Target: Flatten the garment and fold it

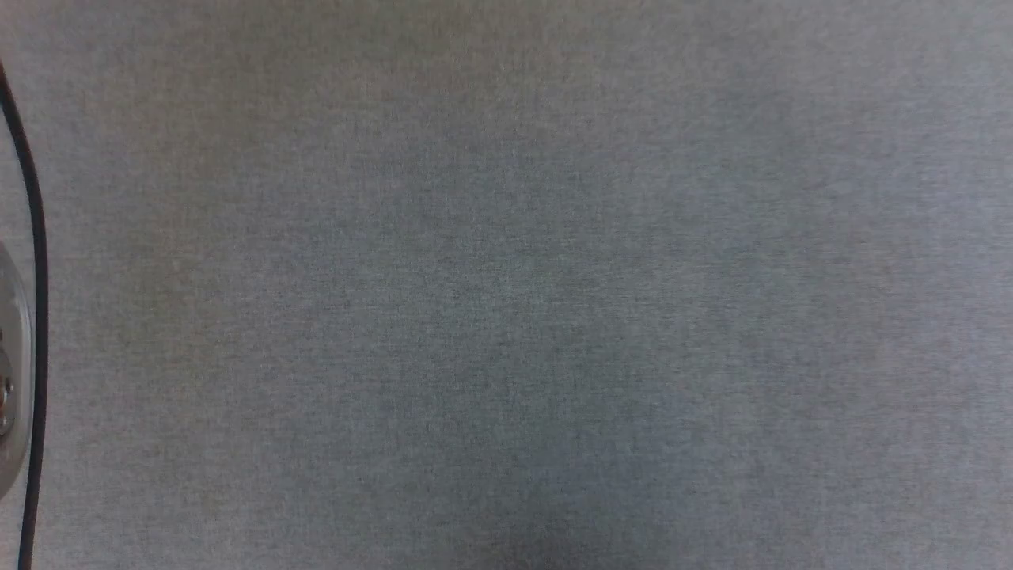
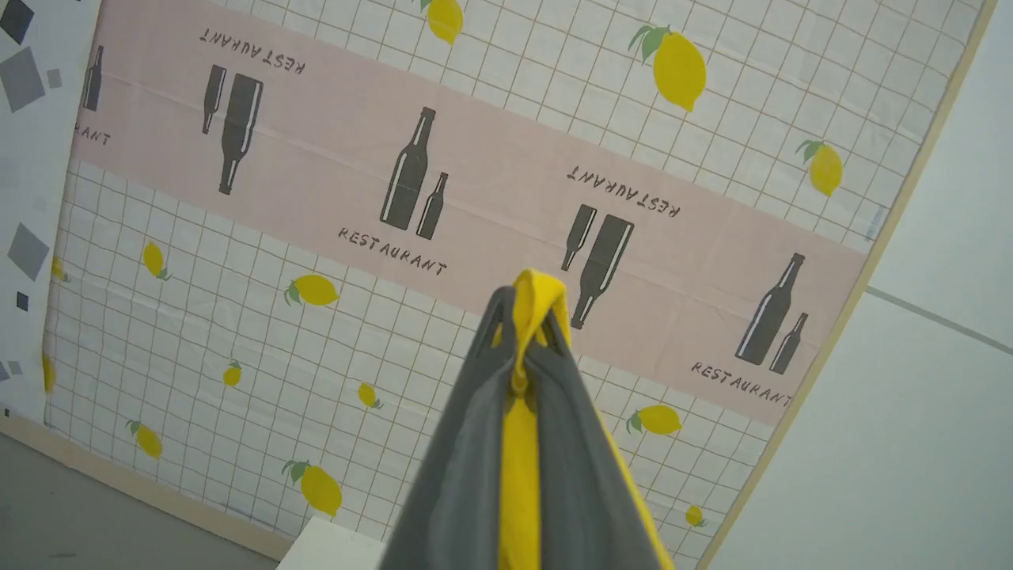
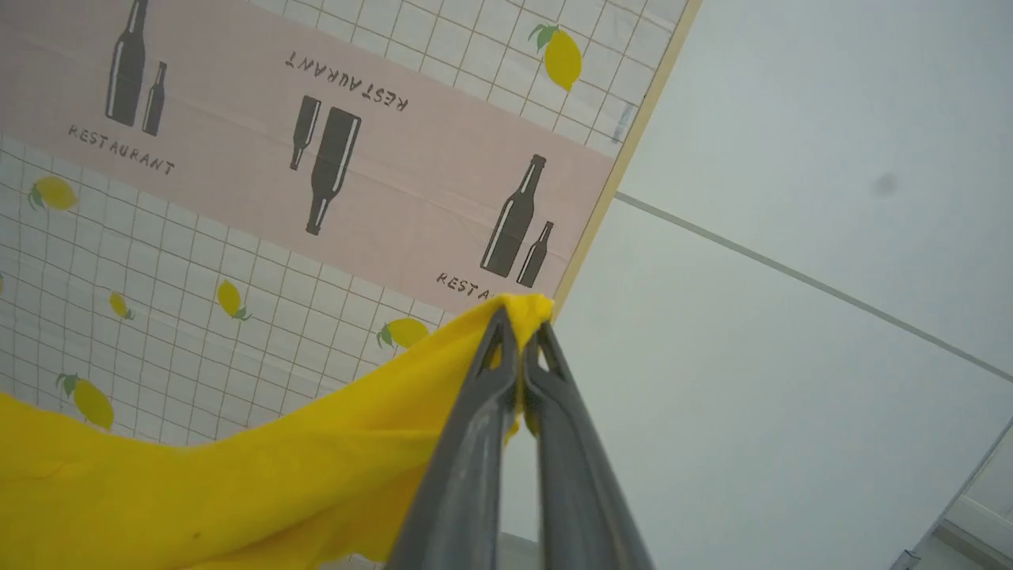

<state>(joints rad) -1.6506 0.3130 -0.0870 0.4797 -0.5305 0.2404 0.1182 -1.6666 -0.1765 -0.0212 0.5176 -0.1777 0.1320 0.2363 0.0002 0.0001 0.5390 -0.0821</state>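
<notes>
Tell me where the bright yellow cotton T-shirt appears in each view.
Head view: plain grey surface, black cable at left edge.
Left wrist view: bright yellow cotton T-shirt at bottom centre, pinched in shut left pincer.
Right wrist view: from lower left to centre, pinched in shut right pincer.
Shared landmark, wrist views: pink band with dark bottles.

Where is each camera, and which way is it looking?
Head view: on the head, facing down at grey fabric; black cable, pale round part at left.
Left wrist view: on that wrist, looking along the left gripper, shut on the yellow garment.
Right wrist view: on that wrist, along the right gripper, shut on it too.
Shared: both wrist views face the lemon-print cloth.
</notes>
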